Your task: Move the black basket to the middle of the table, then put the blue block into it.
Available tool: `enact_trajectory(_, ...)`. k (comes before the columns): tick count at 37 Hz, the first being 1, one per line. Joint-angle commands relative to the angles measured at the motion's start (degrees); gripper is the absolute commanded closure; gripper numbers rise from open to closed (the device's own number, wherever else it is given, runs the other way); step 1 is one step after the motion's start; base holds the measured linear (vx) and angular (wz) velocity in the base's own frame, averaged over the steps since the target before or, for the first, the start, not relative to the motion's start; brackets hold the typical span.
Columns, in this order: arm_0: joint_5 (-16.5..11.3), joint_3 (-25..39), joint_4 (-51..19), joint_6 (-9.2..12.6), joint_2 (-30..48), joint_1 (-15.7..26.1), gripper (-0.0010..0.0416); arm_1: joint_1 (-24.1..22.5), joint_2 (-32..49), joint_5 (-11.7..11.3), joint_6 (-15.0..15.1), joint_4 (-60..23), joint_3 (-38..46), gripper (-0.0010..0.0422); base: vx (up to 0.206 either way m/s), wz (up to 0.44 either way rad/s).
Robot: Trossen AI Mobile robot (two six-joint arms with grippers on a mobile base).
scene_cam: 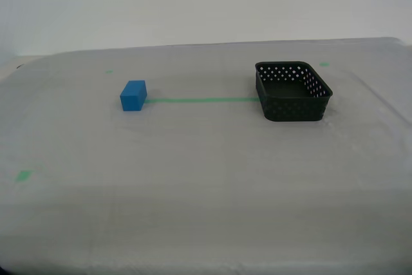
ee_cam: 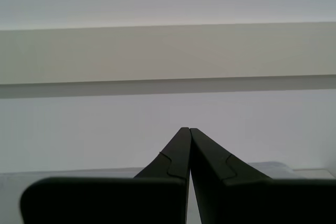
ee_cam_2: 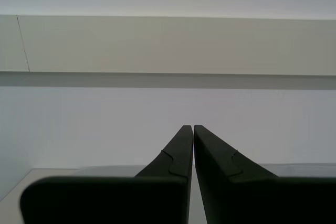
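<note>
The black basket stands upright and empty on the table, toward the exterior view's right, at the end of a thin green tape line. The blue block sits at the line's other end, toward the exterior view's left. Neither arm shows in the exterior view. My first gripper is shut and empty, pointing at a pale wall. My second gripper is shut and empty, also facing the wall. Neither wrist view shows the basket or the block.
Small green tape marks lie on the table at the near left, far left and far right. A white wall rises behind the table's far edge.
</note>
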Motion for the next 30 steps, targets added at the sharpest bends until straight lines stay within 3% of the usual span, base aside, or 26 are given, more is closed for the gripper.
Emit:
enact_trajectory(1,-0.04,0.26,-1.60,0.35,-0.02,0.02,0.0406,-0.02,0.00,-0.04,0.11,0.26,0.02,0.0412,0.000,0.000)
enact_trajectory(19,-0.02,11.26,-25.51,0.72,-0.02,0.02,0.0406,-0.02,0.00,-0.02,0.11,0.26,0.02,0.0412,0.000,0.000)
enact_trajectory(30,-0.09,22.45,-44.76,0.72,2.08,0.02,0.0406,-0.02,0.00,-0.04,0.11,0.26,0.02,0.0412,0.000,0.000)
